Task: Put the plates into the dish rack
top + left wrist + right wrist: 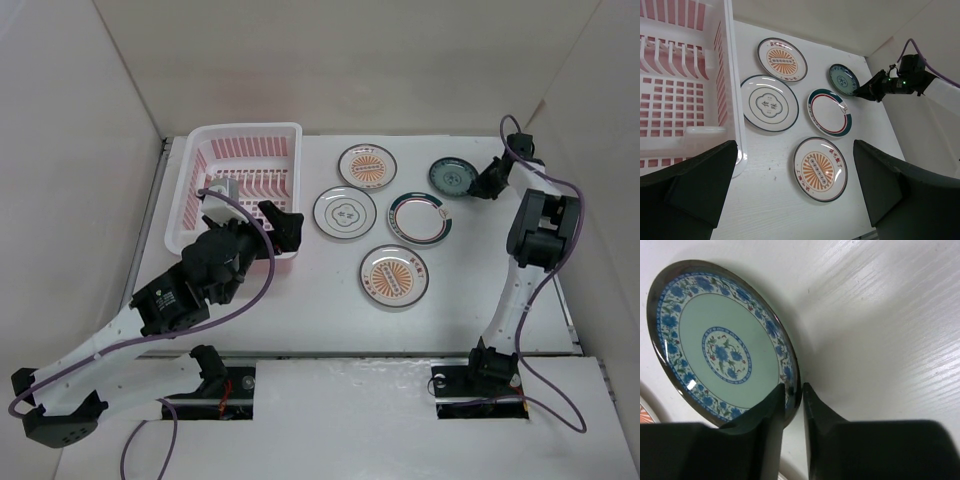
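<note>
Five plates lie on the white table right of the pink dish rack (pixel 240 185): a far sunburst plate (pixel 367 166), a white plate with a dark centre mark (pixel 344 213), a green-rimmed plate (pixel 420 218), a near sunburst plate (pixel 394 275) and a dark green plate (pixel 452 177). My right gripper (pixel 482 184) is at the dark green plate's right edge. In the right wrist view its fingers (pixel 794 387) pinch the rim of that plate (pixel 725 340). My left gripper (pixel 283 225) is open and empty over the rack's near right corner, left of the near sunburst plate (pixel 820 169).
The rack (pixel 680 95) holds no plates and its slot dividers stand along the far side. White walls enclose the table at the back and both sides. The right arm's purple cable (pixel 560 200) loops beside the right wall.
</note>
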Robot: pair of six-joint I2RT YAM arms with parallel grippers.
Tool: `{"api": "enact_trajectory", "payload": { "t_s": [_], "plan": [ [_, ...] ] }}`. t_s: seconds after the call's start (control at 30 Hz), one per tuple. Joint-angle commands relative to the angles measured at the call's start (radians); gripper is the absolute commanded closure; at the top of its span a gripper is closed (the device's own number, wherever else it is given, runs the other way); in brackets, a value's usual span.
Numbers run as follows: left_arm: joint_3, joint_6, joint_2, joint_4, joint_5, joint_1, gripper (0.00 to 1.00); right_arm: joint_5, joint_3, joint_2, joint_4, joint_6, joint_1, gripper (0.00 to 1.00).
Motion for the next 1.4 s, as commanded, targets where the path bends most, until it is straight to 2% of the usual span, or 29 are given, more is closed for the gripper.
{"api": "enact_trajectory", "payload": {
  "t_s": [0.0,0.13,0.23,0.27,0.47,0.57,0.6,0.7,0.83,1.03,1.17,1.37],
  "plan": [
    [0.037,-0.012,-0.021,0.015,-0.032,-0.005,0.0,-0.004,0.054,0.014,-0.038,-0.011,-0.005,0.76],
    [0.037,-0.012,-0.021,0.005,-0.032,-0.005,0.0,-0.004,0.075,0.032,-0.067,-0.011,-0.005,0.85],
    [0.037,-0.012,-0.021,0.005,-0.041,-0.005,0.0,0.005,0.075,0.032,-0.067,0.003,-0.005,0.99],
    [0.037,-0.012,-0.021,0.005,-0.041,-0.005,0.0,0.005,0.066,0.022,-0.056,0.003,-0.005,1.0],
    [0.037,-0.012,-0.011,0.005,-0.053,-0.015,0.0,0.025,0.016,0.002,-0.01,0.031,-0.005,1.0],
    [0.028,-0.012,-0.011,0.005,-0.062,-0.026,0.0,0.016,-0.119,-0.061,0.103,0.074,-0.005,1.0],
    [0.028,-0.012,-0.011,0.005,-0.062,-0.026,0.0,-0.004,-0.154,-0.093,0.193,0.103,-0.016,1.0],
    [0.019,-0.012,0.01,0.005,-0.072,-0.026,0.0,-0.145,-0.256,-0.104,0.357,0.155,-0.04,1.0],
    [0.028,-0.012,0.065,0.016,-0.072,-0.026,0.0,-0.177,-0.314,-0.152,0.46,0.204,-0.04,1.0],
    [0.056,0.008,0.137,0.053,-0.041,-0.026,0.0,-0.193,-0.325,-0.227,0.526,0.204,-0.04,1.0],
    [0.046,0.017,0.157,0.107,-0.041,-0.026,0.0,-0.173,-0.336,-0.336,0.592,0.204,-0.04,1.0],
    [0.025,0.079,0.264,0.257,0.017,0.021,0.0,-0.311,-0.377,-0.466,0.657,0.174,-0.04,1.0]
  ]
}}
